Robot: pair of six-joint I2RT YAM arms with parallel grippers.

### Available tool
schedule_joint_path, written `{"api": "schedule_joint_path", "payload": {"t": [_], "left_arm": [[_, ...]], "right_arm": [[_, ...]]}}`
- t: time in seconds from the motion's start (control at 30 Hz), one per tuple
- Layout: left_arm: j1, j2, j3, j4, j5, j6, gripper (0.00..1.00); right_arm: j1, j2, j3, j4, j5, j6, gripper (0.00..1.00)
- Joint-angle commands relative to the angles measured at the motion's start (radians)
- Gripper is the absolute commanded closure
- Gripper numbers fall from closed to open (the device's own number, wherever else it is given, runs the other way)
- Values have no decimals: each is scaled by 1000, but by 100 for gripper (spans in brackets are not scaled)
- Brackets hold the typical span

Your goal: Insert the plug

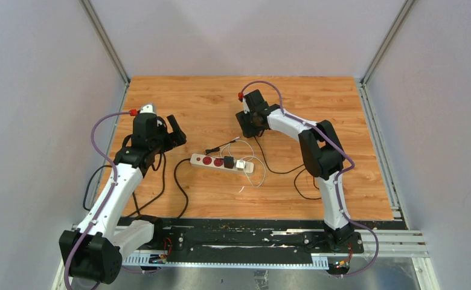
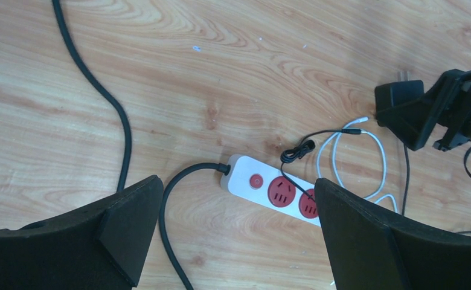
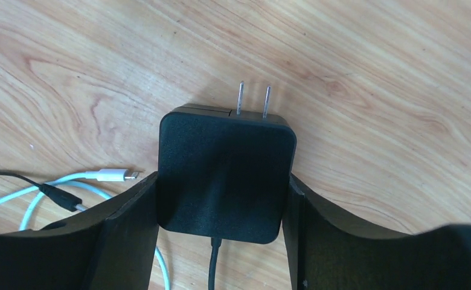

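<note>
A black plug adapter (image 3: 227,175) with two metal prongs (image 3: 252,99) is gripped by its sides in my right gripper (image 3: 223,178), just above the wooden table with the prongs pointing away. It also shows in the left wrist view (image 2: 398,95). My right gripper (image 1: 249,121) is behind the right end of a white power strip (image 1: 212,161) with red sockets (image 2: 282,192). My left gripper (image 1: 176,130) is open and empty, left of and behind the strip. In its own view my left gripper (image 2: 238,181) hovers over the strip's corded end.
A black plug (image 1: 228,162) and a white charger (image 1: 241,164) sit in the strip's right end. The strip's thick black cord (image 2: 173,199) loops to the front left. White cable (image 2: 372,151) and a thin black lead (image 2: 299,150) lie by the strip. Walls enclose the table.
</note>
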Motion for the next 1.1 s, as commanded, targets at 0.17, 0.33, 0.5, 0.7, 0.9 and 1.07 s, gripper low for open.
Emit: {"api": "schedule_joint_path", "payload": {"t": [0.17,0.33,0.5,0.7,0.9,1.07], "left_arm": [[1,38,13,167,343,4,0],[0,106,18,384,697,-97,0],[-72,166,65,511,845,-141,0],[-171,196,102,534,872,-139,0],[-208,221,117,540,863,-145,0],[-227,254,125,540,872,-156,0]], "right_arm": [[15,-268,-139,87,1,-349,73],[15,-543,-312,96,-338,-643,77],[15,-734,-471,95,-643,-869,81],[15,-787,-467,48,-779,-932,83],[16,-790,-438,12,-893,-950,83],[30,-791,-423,-27,-904,-985,83]]}}
